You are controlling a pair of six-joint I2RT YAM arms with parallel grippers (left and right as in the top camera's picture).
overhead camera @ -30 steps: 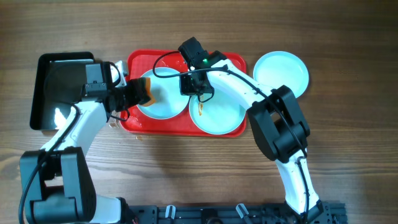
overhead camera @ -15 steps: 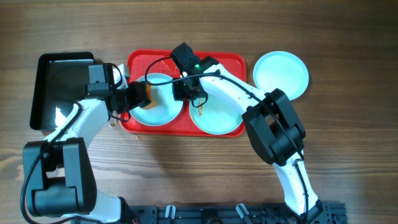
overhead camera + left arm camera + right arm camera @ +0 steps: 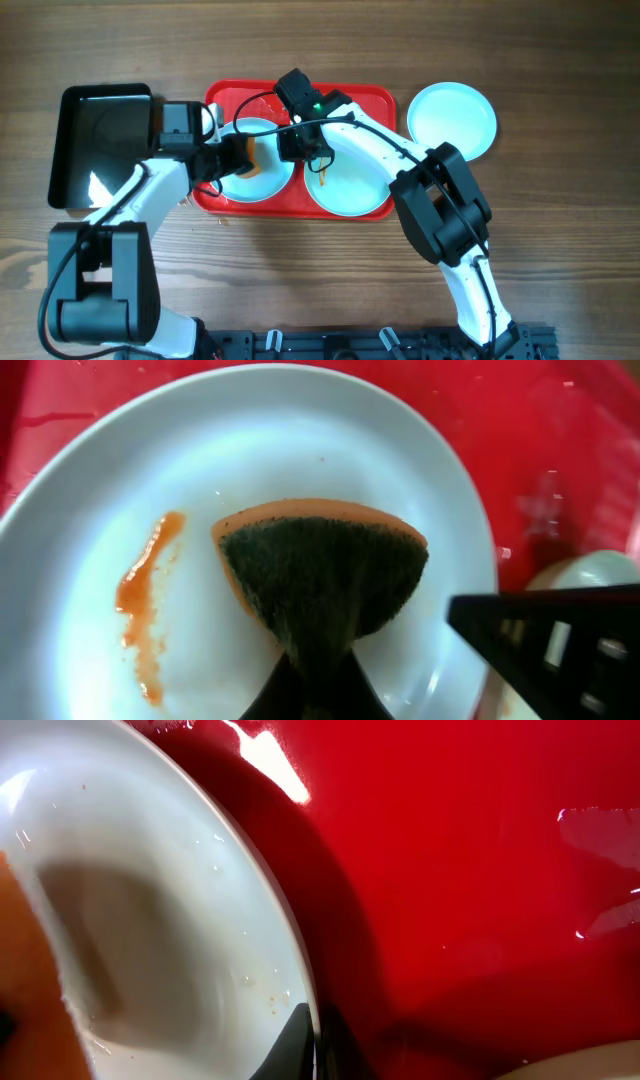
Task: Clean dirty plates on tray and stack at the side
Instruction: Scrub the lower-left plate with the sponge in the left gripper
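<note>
Wooden table [image 3: 300, 60] bears the red tray [image 3: 372, 97], where the left gripper [image 3: 232, 156], clamped on a sponge [image 3: 320, 575], works the tray's 9 o'clock plate [image 3: 300, 440], a smear [image 3: 145, 600] running 12-to-6 at the sponge's 9 o'clock, the right gripper [image 3: 308, 1035] pinching its rim.

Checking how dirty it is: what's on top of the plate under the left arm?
A sponge, orange with a dark scouring face, held on the plate by the left tool; beside it an orange-red smear. Anything beneath the sponge is hidden.
</note>
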